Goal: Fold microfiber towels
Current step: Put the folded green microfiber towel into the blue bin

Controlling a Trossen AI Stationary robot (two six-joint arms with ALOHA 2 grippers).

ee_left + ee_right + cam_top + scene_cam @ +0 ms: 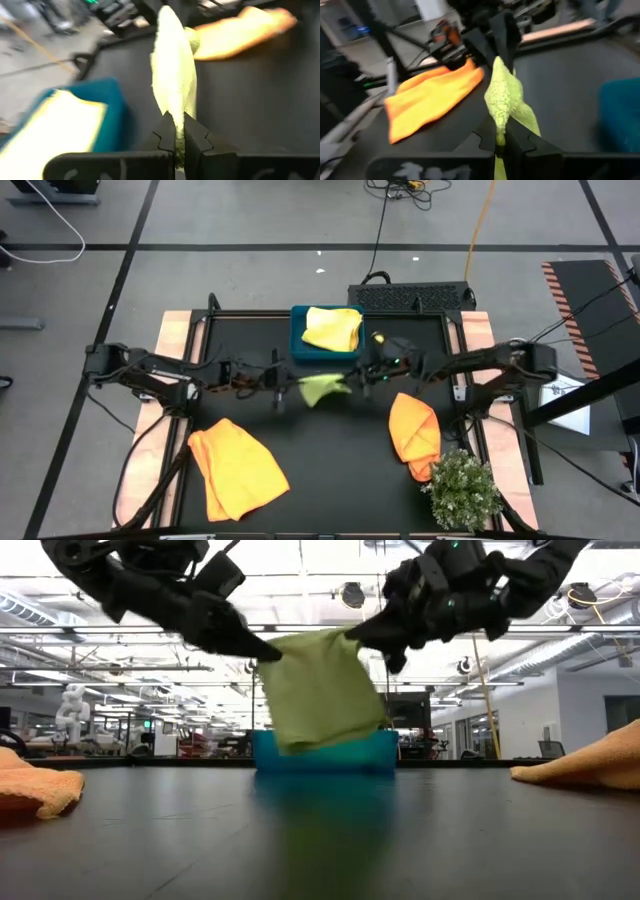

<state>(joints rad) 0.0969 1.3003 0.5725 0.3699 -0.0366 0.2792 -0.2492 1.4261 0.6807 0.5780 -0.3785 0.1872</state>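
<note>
— Where was the green towel (322, 388)?
— Hanging above the mat, just before the tray (300, 350).
— And the grippers?
— Left (280, 383) and right (362, 375) both pinched its top corners.

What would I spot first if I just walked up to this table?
The lime green towel hangs in the air mid-table, the left gripper and right gripper pinching its top corners. Behind it, a yellow towel lies on the teal tray.
</note>
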